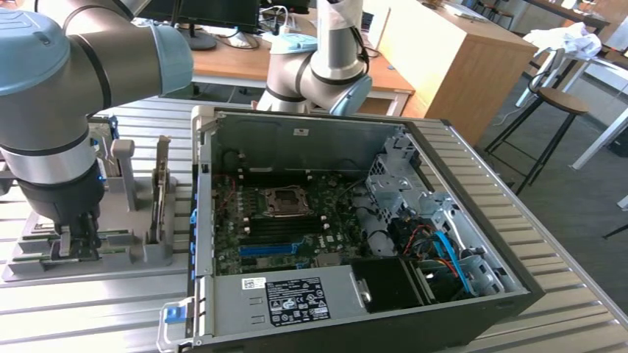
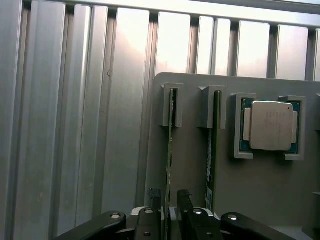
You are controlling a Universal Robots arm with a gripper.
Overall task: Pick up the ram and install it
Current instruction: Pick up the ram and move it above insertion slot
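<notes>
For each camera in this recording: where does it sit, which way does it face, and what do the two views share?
Exterior view: raised off the table, looking down on the open computer case and grey holder; the arm stands at the exterior view's left.
Wrist view: on the wrist, looking down along the open pincer, which straddles the ram, toward the holder and processor.
Shared: the holder and the slatted table.

Ram (image 2: 169, 150) upright in holder (image 2: 191, 150)

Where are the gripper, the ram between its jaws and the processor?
Gripper (image 2: 169, 196), wrist view, midway between the jaws.
Ram (image 2: 170, 145), wrist view, its thin edge.
Processor (image 2: 270, 125), wrist view, its silver lid.
</notes>
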